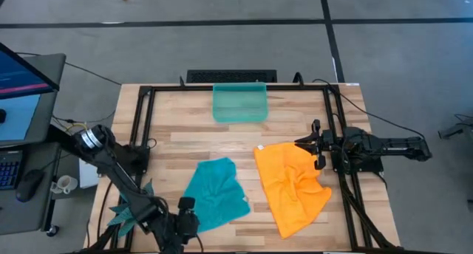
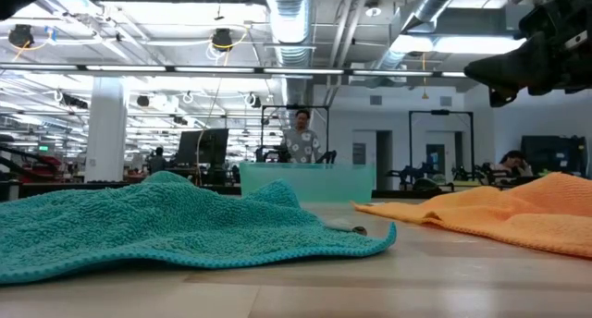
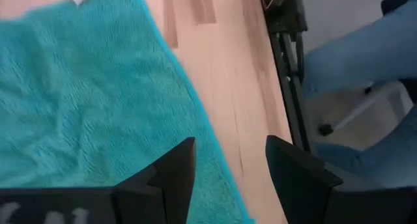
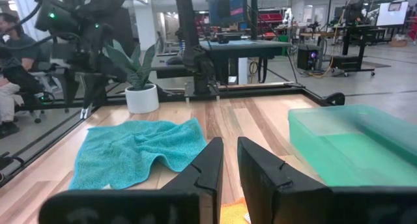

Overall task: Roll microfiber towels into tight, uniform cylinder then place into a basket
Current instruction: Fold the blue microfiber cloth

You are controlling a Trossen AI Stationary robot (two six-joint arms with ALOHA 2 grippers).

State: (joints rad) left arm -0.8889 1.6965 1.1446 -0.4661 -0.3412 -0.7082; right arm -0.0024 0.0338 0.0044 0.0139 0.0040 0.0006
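The teal-blue microfiber towel (image 1: 214, 191) lies crumpled and loosely spread on the wooden table, left of centre. The orange towel (image 1: 292, 184) lies rumpled to its right. The translucent teal-green basket (image 1: 239, 103) stands at the far middle. My left gripper (image 1: 191, 218) is open at the teal towel's near left corner. In the left wrist view its fingers (image 3: 176, 178) straddle the towel's near edge (image 3: 215, 165); whether they touch it I cannot tell. My right gripper (image 4: 230, 165) is parked at the right, over the orange towel's far edge, with a narrow gap and nothing between its fingers.
A teal spiky plant figure (image 1: 129, 210) in a white pot (image 4: 140, 97) stands at the near left corner. Black frame rails (image 1: 144, 128) run along the table's sides. A person's legs (image 3: 365, 55) show beyond the near edge. Bare wood lies between the towels and the basket.
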